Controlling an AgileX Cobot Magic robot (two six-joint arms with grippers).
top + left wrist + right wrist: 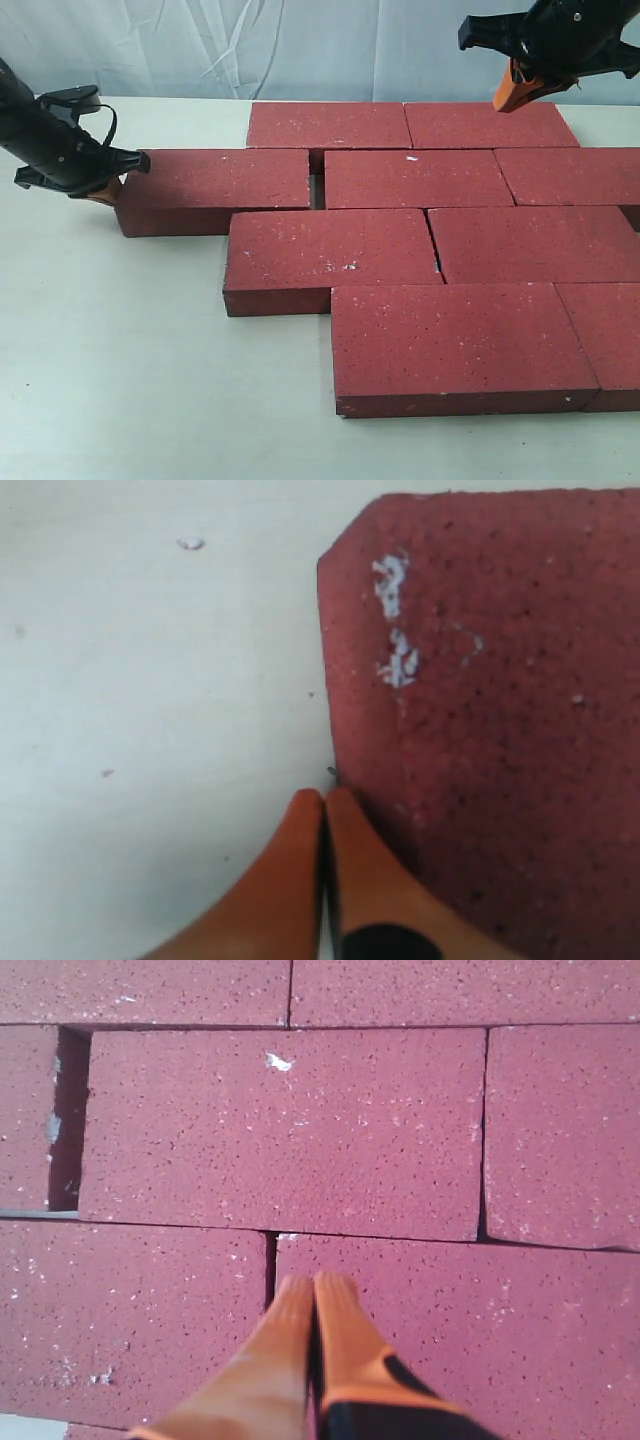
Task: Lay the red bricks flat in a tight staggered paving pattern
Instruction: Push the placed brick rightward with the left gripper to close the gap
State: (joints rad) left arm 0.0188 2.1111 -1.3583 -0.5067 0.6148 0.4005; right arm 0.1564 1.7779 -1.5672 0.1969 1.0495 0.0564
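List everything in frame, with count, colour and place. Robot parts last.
red bricks: nine visible, dark red, lying flat in four staggered rows on the table; the rightmost ones are cut off by the frame edge.
table: one, off-white, under everything.
backdrop: one, pale wrinkled sheet, behind the table.
white fleck: one, white, on the table off a brick's corner.
left hand: one, black with orange fingers, shut, at the left end of the second-row left brick.
right hand: one, black with orange fingers, shut, at the back right of the paving.
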